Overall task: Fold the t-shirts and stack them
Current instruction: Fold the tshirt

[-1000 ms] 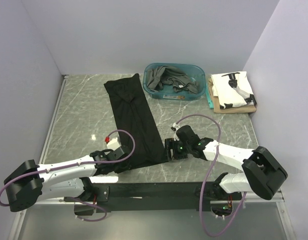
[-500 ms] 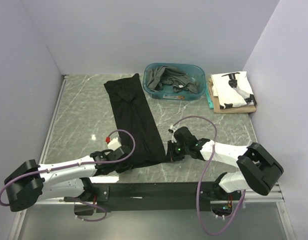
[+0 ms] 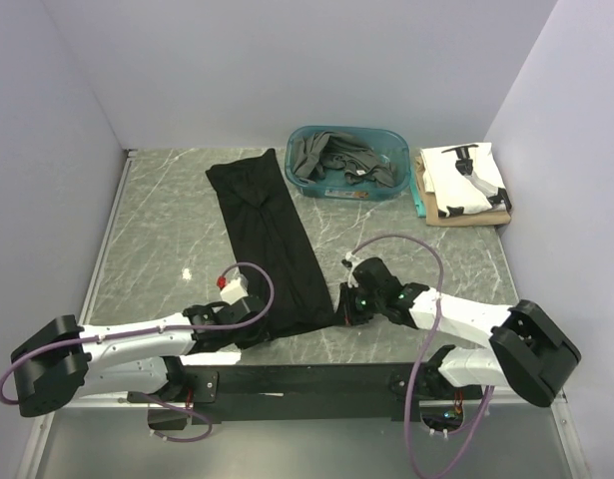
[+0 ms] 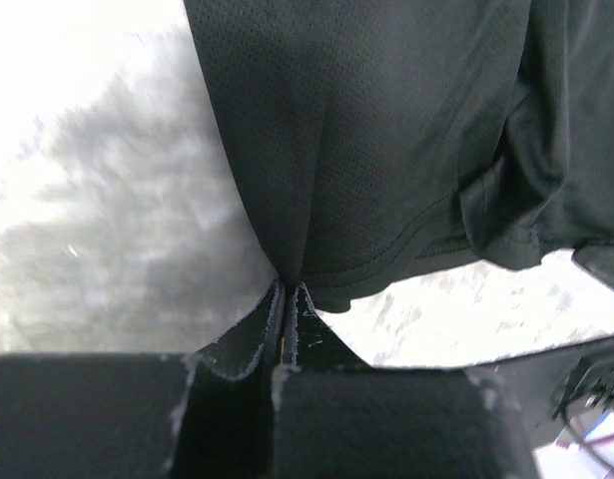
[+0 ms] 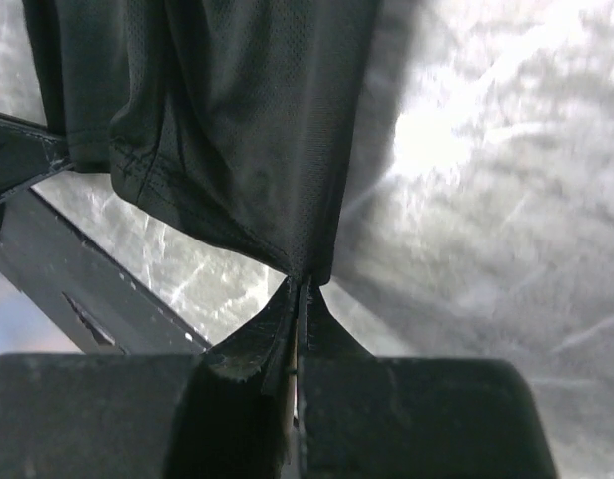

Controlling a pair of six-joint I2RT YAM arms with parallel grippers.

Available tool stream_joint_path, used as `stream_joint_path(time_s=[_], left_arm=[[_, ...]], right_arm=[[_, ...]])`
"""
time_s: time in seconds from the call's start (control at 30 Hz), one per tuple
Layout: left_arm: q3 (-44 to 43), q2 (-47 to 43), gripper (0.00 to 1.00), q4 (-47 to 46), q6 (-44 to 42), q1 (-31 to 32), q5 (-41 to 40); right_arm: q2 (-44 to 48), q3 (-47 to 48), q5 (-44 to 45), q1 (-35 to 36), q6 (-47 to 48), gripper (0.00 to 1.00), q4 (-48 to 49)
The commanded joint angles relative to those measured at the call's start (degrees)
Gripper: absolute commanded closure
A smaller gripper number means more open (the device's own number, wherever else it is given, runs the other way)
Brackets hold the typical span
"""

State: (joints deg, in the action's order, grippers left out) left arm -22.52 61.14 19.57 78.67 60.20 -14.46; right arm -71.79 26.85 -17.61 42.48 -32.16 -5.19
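Left wrist shows left hand (image 4: 285,289) pinching black t-shirt (image 4: 366,150); right wrist, right hand (image 5: 300,284) likewise; overhead cannot.

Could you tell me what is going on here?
Shirt folding is under way. The left hand and the right hand are each shut on a near corner of the black t-shirt, which lies as a long strip on the table. The teal tub holds dark grey shirts, and a white printed shirt lies on a tan shirt beside it.

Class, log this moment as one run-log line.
left gripper: shut on black t-shirt, near-left corner | right gripper: shut on its near-right corner | shirt: long narrow strip on table
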Motion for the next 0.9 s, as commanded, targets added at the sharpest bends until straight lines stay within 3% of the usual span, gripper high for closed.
stream_joint_path(time_s=[0.0,0.17,0.3,0.53,0.87], left_arm=[[-1.1,1.4,0.99,5.0,2.5,3.0,0.9],[-5.0,2.4,0.99,11.1,5.1,8.7,0.6],[-7.2,4.3,0.99,12.9,6.1,9.7,-0.5],[-15.4,3.6,0.99,21.0,9.5,9.5,-12.0],[-19.7,3.6,0.99,17.4,1.7,-3.2,-15.2]], right_arm=[[4.1,-2.0,-0.8,0.8,-1.1,1.00,0.4],[8.6,-3.6,0.7,3.3,-2.9,1.00,-2.2],[11.1,-2.4,3.7,3.4,-2.5,1.00,-3.7],[8.2,5.9,8.0,3.3,-0.3,1.00,-4.3],[-1.8,20.9,11.2,1.9,3.2,1.00,-4.3]])
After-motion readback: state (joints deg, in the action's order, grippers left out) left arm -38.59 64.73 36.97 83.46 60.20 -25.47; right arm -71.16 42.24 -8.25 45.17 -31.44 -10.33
